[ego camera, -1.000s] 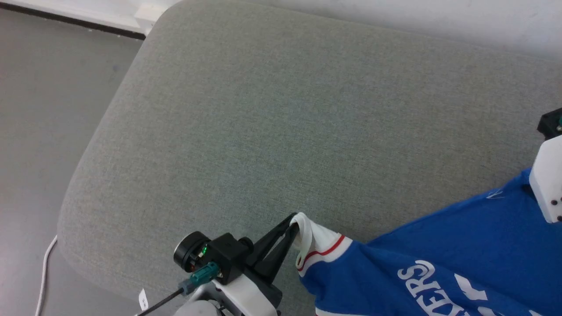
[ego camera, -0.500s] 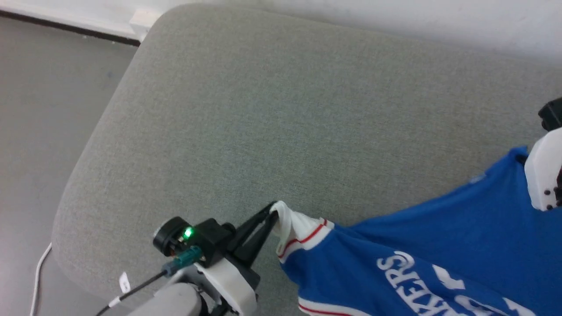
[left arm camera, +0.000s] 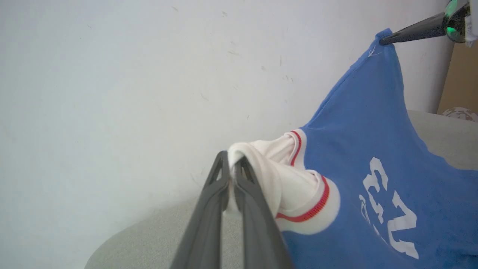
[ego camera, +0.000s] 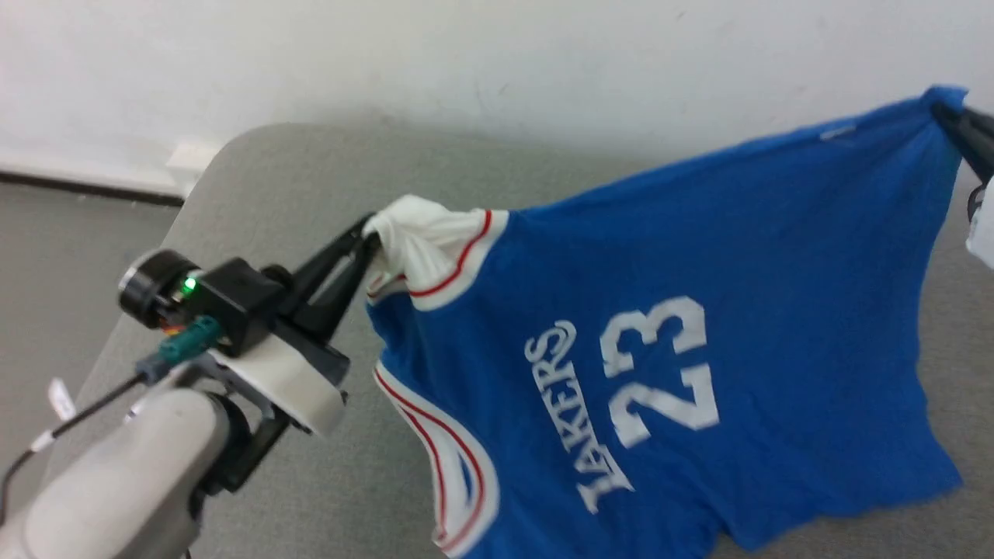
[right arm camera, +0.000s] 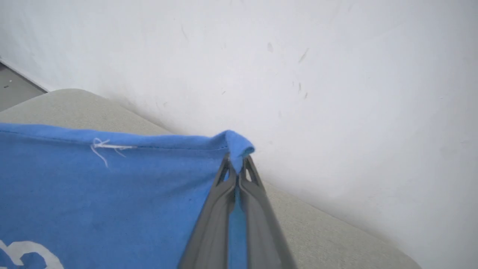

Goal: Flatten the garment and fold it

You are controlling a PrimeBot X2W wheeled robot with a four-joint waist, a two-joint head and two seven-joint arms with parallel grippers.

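Observation:
The blue garment (ego camera: 660,349) with white "LAKERS 23" print hangs spread in the air between both arms, above the grey cushion (ego camera: 295,194). My left gripper (ego camera: 371,247) is shut on the bunched white sleeve (ego camera: 423,233) with its red stripe; the left wrist view shows that sleeve (left arm camera: 269,168) pinched at the fingertips (left arm camera: 230,158). My right gripper (ego camera: 943,112) is shut on the blue hem corner at the upper right; the right wrist view shows the same corner (right arm camera: 237,144) pinched in that gripper (right arm camera: 235,158). The garment's lower edge trails near the cushion.
A white wall (ego camera: 466,62) rises directly behind the cushion. Grey floor (ego camera: 62,256) lies to the left, past the cushion's rounded corner, with a dark baseboard strip (ego camera: 85,190). A brown panel (left arm camera: 461,78) stands at the far right in the left wrist view.
Both arms have lifted the garment off the cushion and it now hangs spread. The right gripper closed on the hem corner. The head camera has tilted up, bringing the wall into view.

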